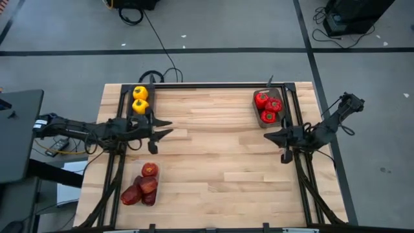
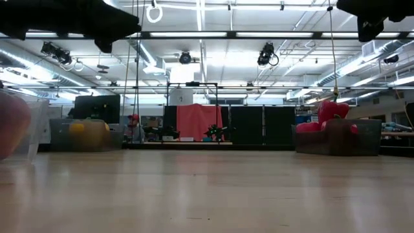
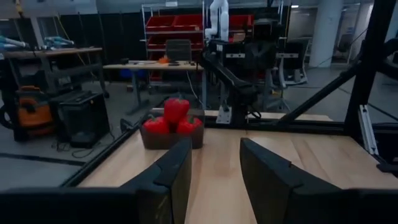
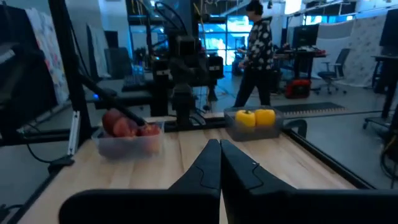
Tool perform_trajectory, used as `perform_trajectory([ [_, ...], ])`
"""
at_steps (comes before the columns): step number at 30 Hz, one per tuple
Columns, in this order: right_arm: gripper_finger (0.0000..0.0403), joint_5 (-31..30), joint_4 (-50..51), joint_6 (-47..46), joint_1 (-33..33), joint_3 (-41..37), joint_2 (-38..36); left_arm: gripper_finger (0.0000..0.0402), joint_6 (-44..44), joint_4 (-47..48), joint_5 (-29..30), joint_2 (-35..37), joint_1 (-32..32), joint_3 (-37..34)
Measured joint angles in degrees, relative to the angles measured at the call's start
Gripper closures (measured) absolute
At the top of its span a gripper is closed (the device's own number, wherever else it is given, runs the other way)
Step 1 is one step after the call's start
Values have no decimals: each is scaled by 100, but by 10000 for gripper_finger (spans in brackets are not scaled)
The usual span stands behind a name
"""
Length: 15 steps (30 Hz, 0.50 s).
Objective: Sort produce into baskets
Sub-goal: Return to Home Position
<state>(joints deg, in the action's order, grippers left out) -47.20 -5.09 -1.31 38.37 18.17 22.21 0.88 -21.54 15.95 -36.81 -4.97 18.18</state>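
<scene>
Two bright yellow bell peppers [image 1: 140, 105] stand out against a dark grey shallow tray [image 1: 151, 97]. Glossy red bell peppers [image 1: 268, 107] fill a second dark grey tray [image 1: 260, 122]. Dark maroon roundish fruits [image 4: 127, 127] show through a clear plastic tray [image 4: 124, 147]. The pale wooden counter [image 1: 213, 162] is striped in planks.

We reach our left arm [image 1: 97, 129] in from the left, raised and level, its left gripper [image 1: 168, 127] spread apart. Our right arm [image 1: 331, 120] bends in from the right, its right gripper [image 1: 266, 136] pressed together.
</scene>
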Motion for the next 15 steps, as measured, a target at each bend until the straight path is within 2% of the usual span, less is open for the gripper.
perform_trajectory([
  [9,395,-64,1148,-31,0,-105,-1158,262,-240,32,-65,385,-107,-514],
  [12,395,-236,2136,-330,0,-106,-1466,262,-238,49,231,440,-114,-662],
  [15,395,-267,2213,-625,-9,-115,-1638,262,-142,44,426,451,-111,-764],
])
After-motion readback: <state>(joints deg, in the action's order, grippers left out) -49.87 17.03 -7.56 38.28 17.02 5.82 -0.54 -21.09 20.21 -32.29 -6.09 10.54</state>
